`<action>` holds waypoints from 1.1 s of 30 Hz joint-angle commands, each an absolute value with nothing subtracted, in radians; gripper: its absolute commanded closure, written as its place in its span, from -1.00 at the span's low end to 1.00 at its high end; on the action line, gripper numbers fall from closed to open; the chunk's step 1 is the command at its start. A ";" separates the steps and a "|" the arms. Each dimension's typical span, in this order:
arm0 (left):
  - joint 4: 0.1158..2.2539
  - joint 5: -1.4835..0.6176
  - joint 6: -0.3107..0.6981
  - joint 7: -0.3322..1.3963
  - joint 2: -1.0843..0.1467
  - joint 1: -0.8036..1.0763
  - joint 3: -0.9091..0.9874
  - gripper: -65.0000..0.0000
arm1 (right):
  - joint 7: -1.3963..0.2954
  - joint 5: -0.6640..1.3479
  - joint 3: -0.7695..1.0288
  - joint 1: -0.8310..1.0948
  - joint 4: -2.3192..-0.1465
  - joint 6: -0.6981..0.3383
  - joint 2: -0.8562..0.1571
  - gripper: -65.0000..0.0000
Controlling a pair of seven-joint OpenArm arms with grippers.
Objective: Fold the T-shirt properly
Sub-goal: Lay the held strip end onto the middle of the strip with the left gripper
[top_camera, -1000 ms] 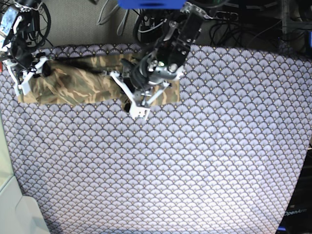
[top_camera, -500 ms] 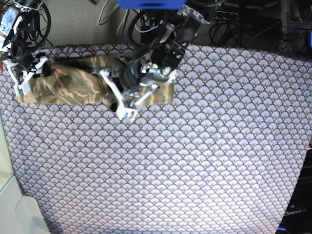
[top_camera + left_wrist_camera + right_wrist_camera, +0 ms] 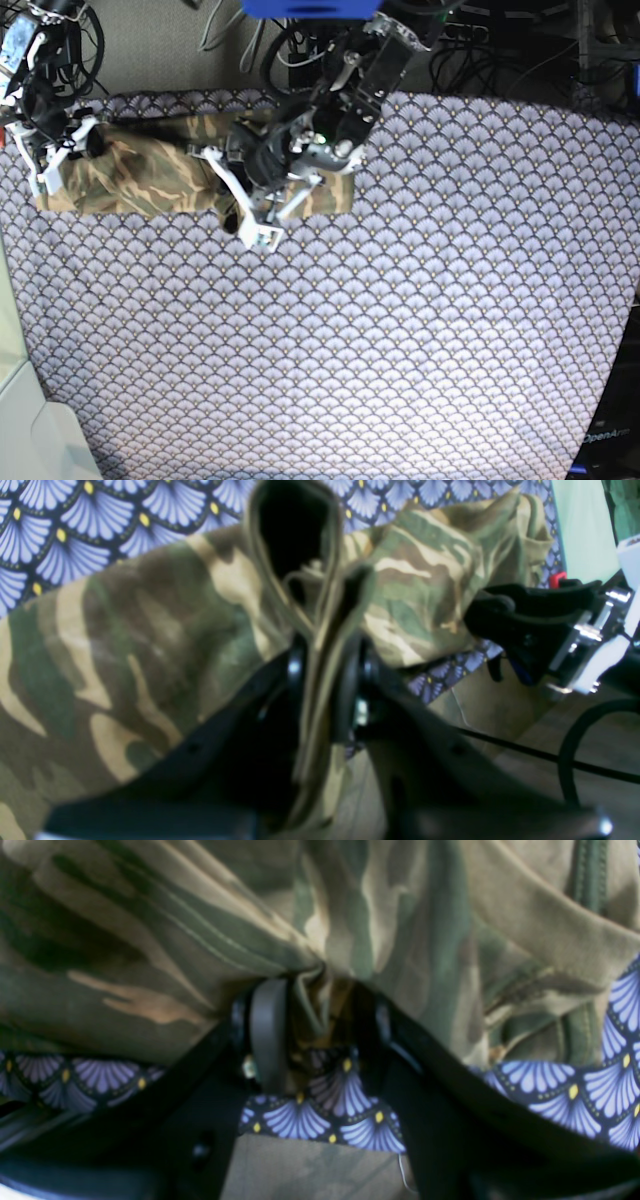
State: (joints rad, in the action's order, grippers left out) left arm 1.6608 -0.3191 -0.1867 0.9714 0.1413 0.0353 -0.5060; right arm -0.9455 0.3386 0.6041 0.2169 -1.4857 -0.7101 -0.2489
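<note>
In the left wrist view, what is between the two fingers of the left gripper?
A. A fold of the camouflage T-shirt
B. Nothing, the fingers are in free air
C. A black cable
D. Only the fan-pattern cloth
A: in the left wrist view, a bunched fold of the T-shirt sits pinched in the left gripper.

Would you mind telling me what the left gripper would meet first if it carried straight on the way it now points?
Almost certainly more of the T-shirt: the left gripper already pinches a fold, and bunched camouflage cloth fills the line ahead. Beyond it the right gripper sits off to the side.
</note>
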 commanded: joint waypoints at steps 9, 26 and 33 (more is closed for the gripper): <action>1.716 -0.335 -0.176 0.955 0.134 0.027 -0.512 -0.94 | -1.001 0.272 0.599 0.225 -1.475 -0.698 -0.254 0.24; 1.860 -0.386 -0.174 0.954 0.025 0.031 -0.503 -1.00 | -1.001 0.274 0.573 0.200 -1.475 -0.698 -0.271 0.24; 1.860 -0.599 -0.174 0.819 -0.107 0.022 -0.504 -1.00 | -0.995 0.275 0.576 0.199 -1.477 -0.698 -0.286 0.24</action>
